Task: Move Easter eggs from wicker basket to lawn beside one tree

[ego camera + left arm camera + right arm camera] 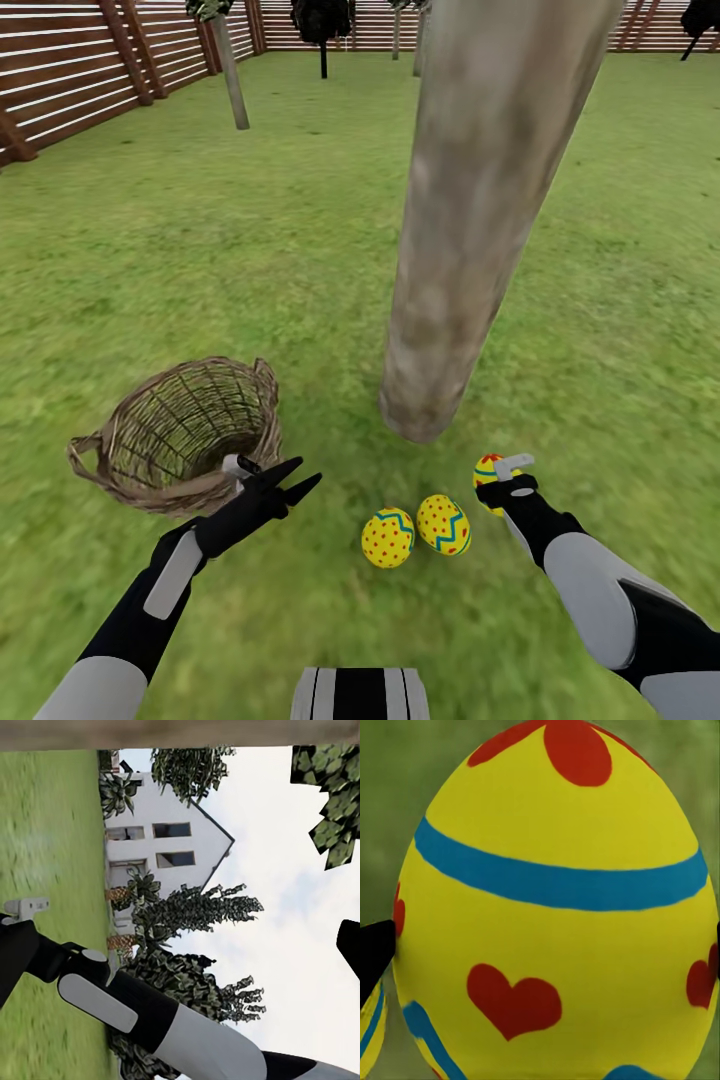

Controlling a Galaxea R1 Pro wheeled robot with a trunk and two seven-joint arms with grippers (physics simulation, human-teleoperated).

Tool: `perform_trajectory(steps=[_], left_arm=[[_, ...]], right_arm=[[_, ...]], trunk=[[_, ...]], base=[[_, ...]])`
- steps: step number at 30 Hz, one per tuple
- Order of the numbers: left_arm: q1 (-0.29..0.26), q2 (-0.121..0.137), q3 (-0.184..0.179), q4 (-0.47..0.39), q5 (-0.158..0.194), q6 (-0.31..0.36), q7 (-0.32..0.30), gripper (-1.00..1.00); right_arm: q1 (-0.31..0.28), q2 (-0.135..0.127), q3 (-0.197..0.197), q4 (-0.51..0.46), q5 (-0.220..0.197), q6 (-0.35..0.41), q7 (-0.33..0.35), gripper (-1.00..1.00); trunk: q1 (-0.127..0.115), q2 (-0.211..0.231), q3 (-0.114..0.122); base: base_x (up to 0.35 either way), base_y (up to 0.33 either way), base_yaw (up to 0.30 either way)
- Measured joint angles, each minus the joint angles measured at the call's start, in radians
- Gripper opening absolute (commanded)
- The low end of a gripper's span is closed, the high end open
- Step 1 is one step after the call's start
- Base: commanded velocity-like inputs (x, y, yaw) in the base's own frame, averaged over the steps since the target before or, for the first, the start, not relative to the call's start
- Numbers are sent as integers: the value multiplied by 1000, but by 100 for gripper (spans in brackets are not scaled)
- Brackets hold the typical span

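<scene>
Fence (pixel 70 75): brown slatted wood, running along the left side and the far edge of the grass. Thin-trunked trees (pixel 232 75) stand near the far fence. House (pixel 161 847): white, dark windows, with shrubs (pixel 187 915) beside it. Sky (pixel 292 907): pale, lightly clouded.

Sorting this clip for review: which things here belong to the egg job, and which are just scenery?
Job:
- two eggs lying on the lawn
- third egg at the right claw
- wicker basket, upright, no egg seen inside
- thick tree trunk by the eggs
- left claw, open, beside the basket

Scenery:
- wooden fence
- thin trees further off
- white house
</scene>
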Motion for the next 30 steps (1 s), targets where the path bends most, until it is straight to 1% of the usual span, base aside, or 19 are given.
perform_trajectory(steps=[5,6,8,11,30], left_arm=[[0,-1,-1,0,2,-4,-2,100],[0,-3,-1,-1,2,-8,-2,100],[0,-17,-1,-5,0,-11,-1,100],[0,-24,-1,-6,0,-12,0,100],[0,-25,-2,-5,-1,-12,0,100]], right_arm=[[0,1,0,0,0,0,0,-100],[0,0,0,0,0,0,0,-100],[0,0,0,0,0,1,0,-100],[0,0,0,0,0,1,0,-100],[0,-1,0,0,0,-5,2,-100]], trunk=[[1,0,0],[1,0,-4],[2,-1,-12],[3,-1,-23],[12,-6,-97]], base=[[26,0,0],[1,0,0],[0,0,0],[0,0,0],[0,0,0]])
